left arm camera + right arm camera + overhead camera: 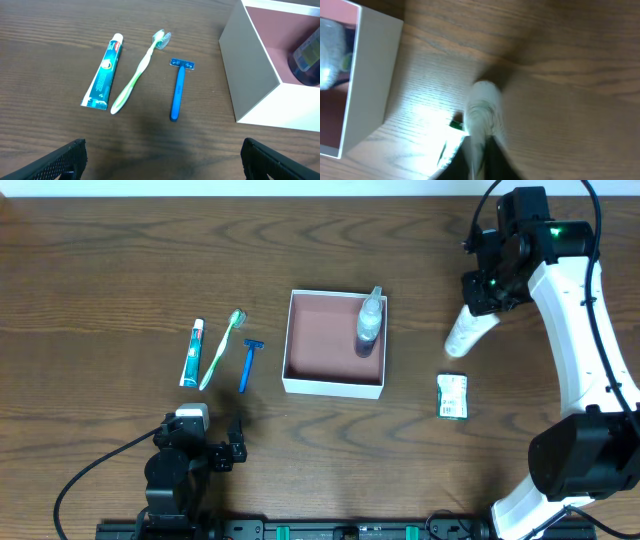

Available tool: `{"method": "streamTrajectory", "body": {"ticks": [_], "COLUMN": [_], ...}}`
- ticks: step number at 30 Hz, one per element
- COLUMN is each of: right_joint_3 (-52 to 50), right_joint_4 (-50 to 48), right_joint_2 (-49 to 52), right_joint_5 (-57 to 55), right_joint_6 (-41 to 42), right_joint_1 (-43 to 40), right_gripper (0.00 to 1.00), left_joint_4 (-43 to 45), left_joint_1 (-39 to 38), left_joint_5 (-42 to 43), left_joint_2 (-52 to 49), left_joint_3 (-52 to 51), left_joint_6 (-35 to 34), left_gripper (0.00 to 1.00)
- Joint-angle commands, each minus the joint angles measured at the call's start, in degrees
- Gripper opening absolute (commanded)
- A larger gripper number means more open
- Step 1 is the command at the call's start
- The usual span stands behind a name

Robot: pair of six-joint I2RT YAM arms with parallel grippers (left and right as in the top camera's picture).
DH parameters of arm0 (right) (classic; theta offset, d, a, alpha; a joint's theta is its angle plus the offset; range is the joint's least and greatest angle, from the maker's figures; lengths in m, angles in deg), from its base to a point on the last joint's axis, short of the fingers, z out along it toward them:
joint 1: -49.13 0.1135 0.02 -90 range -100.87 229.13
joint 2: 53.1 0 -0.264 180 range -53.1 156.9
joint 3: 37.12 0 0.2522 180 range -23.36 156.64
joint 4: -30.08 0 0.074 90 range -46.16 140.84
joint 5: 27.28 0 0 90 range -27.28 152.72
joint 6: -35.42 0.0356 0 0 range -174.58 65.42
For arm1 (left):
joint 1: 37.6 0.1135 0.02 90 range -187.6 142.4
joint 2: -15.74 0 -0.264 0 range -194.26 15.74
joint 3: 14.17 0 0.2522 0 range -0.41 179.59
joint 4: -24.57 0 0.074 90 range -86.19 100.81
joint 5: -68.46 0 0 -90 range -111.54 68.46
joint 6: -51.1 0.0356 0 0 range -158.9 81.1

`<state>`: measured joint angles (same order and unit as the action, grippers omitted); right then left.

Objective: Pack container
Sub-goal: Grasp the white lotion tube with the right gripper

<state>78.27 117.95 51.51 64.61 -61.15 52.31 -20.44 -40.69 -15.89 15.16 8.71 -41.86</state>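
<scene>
The container (pixel 334 385) is a square white-walled box with a reddish-brown inside, at the table's middle; a clear bottle (pixel 369 322) stands in its far right corner. It also shows in the left wrist view (pixel 250 75) and the right wrist view (pixel 372 75). My right gripper (pixel 483 305) is shut on a white tube (pixel 466 334), held right of the box above the table; the view of the tube (pixel 482 112) is blurred. My left gripper (pixel 162 160) is open and empty, near the front edge. A toothpaste tube (pixel 104 72), green toothbrush (pixel 137 75) and blue razor (pixel 177 90) lie left of the box.
A small green and white packet (pixel 453 396) lies on the table right of the box, below the held tube.
</scene>
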Motion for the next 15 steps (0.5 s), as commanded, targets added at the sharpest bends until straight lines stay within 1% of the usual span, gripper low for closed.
{"method": "streamTrajectory", "body": {"ticks": [1,5,8,11,15], "right_joint_3": [0.2,0.5,1.3,2.2,2.8], "right_joint_4": [0.0,-0.1,0.5,0.9,0.9], "right_joint_2": [0.1,-1.8,-5.6,-11.4,-19.0], "right_joint_5": [-2.8,-3.9,-3.8,-3.8,-3.8], "right_joint_6": [5.8,12.6,17.2,20.5,23.9], "right_joint_1": [-0.2,0.0,1.4,4.8,12.6], "right_gripper": [0.01,0.01,0.01,0.01,0.01], "left_joint_4": [0.0,0.0,0.0,0.0,0.0], "left_joint_1": [0.3,0.3,0.3,0.3,0.3], "left_joint_5": [0.3,0.3,0.3,0.3,0.3], "left_joint_2": [0.3,0.3,0.3,0.3,0.3], "left_joint_3": [-0.7,-0.7,-0.7,-0.7,-0.7], "left_joint_6": [-0.1,-0.1,-0.1,-0.1,-0.1], "left_gripper": [0.98,0.98,0.98,0.98,0.98]}}
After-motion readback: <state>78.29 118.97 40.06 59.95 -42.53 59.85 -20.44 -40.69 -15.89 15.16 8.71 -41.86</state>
